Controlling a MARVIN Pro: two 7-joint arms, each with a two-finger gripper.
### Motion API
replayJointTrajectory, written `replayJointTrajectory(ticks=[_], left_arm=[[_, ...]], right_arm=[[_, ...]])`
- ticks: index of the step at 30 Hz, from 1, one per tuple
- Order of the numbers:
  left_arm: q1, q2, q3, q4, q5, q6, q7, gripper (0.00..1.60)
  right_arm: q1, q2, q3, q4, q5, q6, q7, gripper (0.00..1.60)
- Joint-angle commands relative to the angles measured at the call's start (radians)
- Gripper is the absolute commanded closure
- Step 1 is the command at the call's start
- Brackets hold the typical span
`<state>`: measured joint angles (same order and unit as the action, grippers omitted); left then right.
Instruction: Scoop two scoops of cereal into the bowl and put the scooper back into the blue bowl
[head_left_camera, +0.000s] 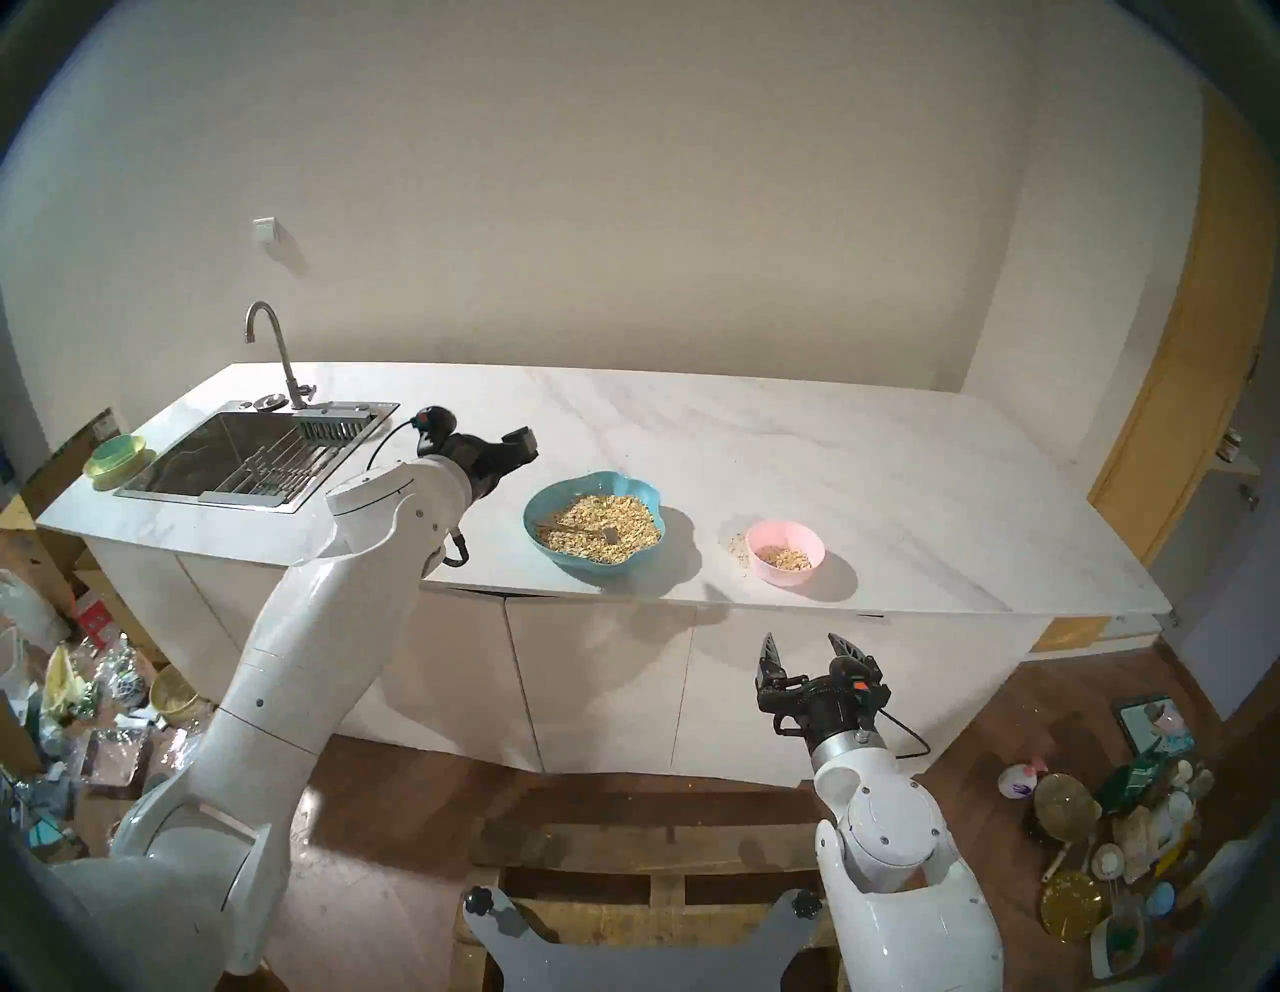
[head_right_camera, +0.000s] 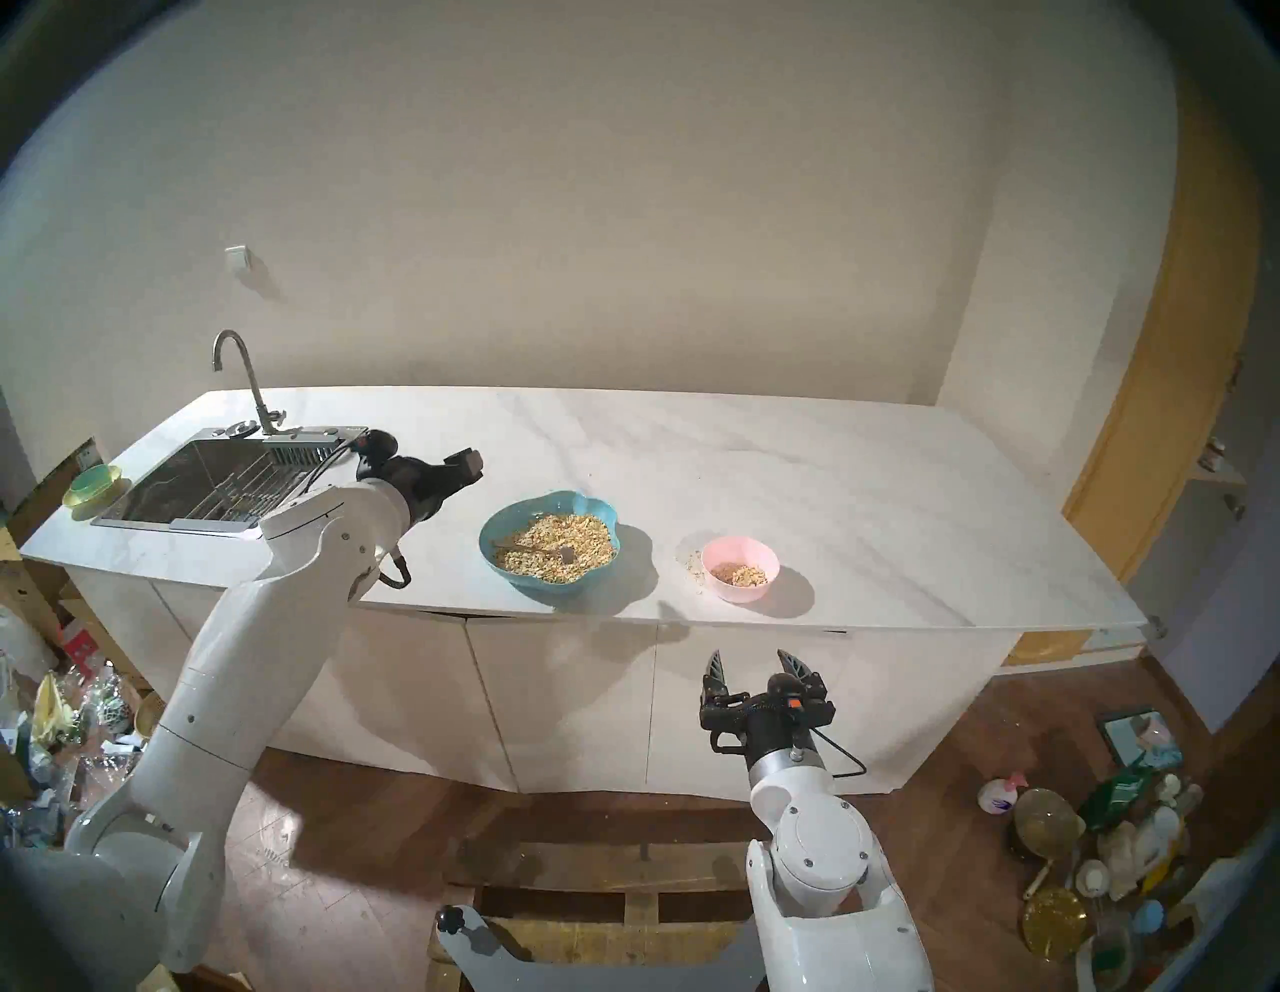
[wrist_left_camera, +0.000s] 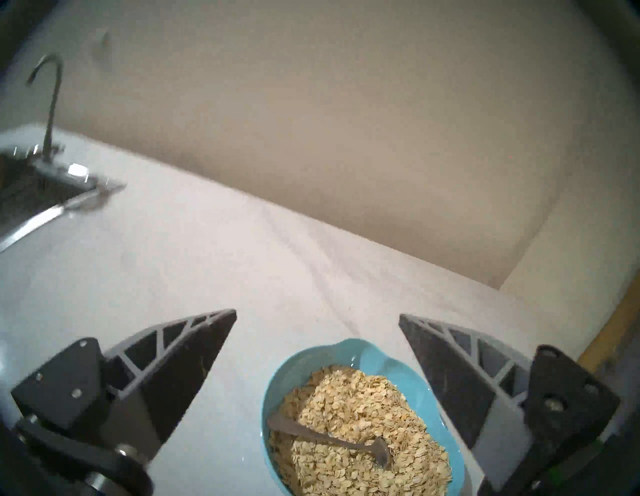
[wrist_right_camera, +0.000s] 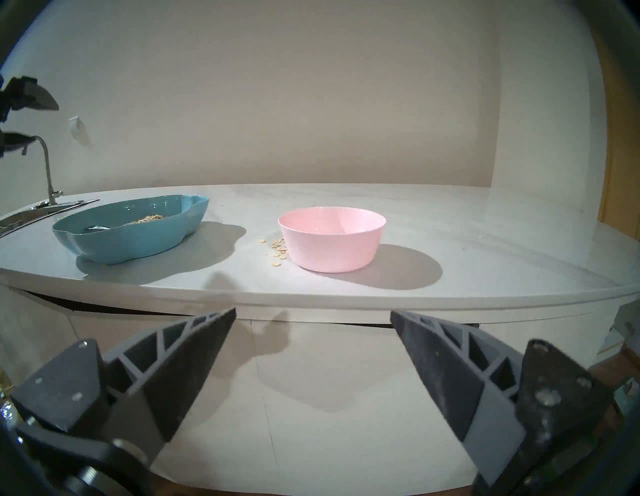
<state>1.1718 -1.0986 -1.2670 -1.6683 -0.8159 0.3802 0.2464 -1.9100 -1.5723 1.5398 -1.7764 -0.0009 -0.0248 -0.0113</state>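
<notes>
White stone counter (head_left_camera: 796, 443) carries all items. Blue bowl (head_left_camera: 541, 509), rigid and stable, holds loose cereal (head_left_camera: 609, 516) with the scooper (wrist_left_camera: 325, 439) lying on top: slim, slippery metal, best pinched mid-handle. Pink bowl (head_left_camera: 810, 537), light plastic, holds some flakes. Left gripper (wrist_left_camera: 317, 313) and right gripper (wrist_right_camera: 313, 311): fingers wide, empty.

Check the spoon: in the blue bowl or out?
In. The spoon lies on the cereal inside the blue bowl; the left gripper is open and holds nothing.
</notes>
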Motion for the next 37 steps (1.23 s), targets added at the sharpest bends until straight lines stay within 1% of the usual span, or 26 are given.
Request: replayJointTrajectory(ticks=[1,4,6,7,8,11,12,15,37], left_arm=[[0.063,-0.004,0.086,-0.110,0.085,-0.061,-0.006,0.00],[0.161,0.011,0.118,-0.218,0.191,-0.093,0.048,0.00],[0.212,0.020,0.131,-0.272,0.229,-0.098,0.082,0.00],[0.229,0.023,0.140,-0.284,0.243,-0.106,0.099,0.00],[0.244,0.030,0.155,-0.295,0.274,-0.106,0.123,0.00],[0.276,0.034,0.171,-0.315,0.302,-0.112,0.168,0.00],[0.286,0.043,0.185,-0.323,0.342,-0.125,0.188,0.00],[0.289,0.042,0.186,-0.322,0.347,-0.135,0.194,0.00],[0.290,0.043,0.188,-0.320,0.348,-0.141,0.196,0.00]], right_arm=[[0.007,-0.003,-0.001,-0.023,0.002,-0.005,0.000,0.00],[0.006,-0.003,-0.001,-0.025,0.002,-0.005,0.000,0.00],[0.005,-0.003,-0.001,-0.026,0.002,-0.004,-0.001,0.00],[0.005,-0.003,-0.001,-0.027,0.002,-0.004,-0.001,0.00],[0.004,-0.003,-0.001,-0.027,0.002,-0.004,-0.001,0.00],[0.004,-0.003,-0.001,-0.028,0.002,-0.003,-0.001,0.00],[0.004,-0.003,-0.001,-0.028,0.002,-0.003,-0.001,0.00],[0.004,-0.003,-0.001,-0.029,0.003,-0.003,-0.001,0.00],[0.004,-0.003,-0.001,-0.028,0.002,-0.003,-0.001,0.00]])
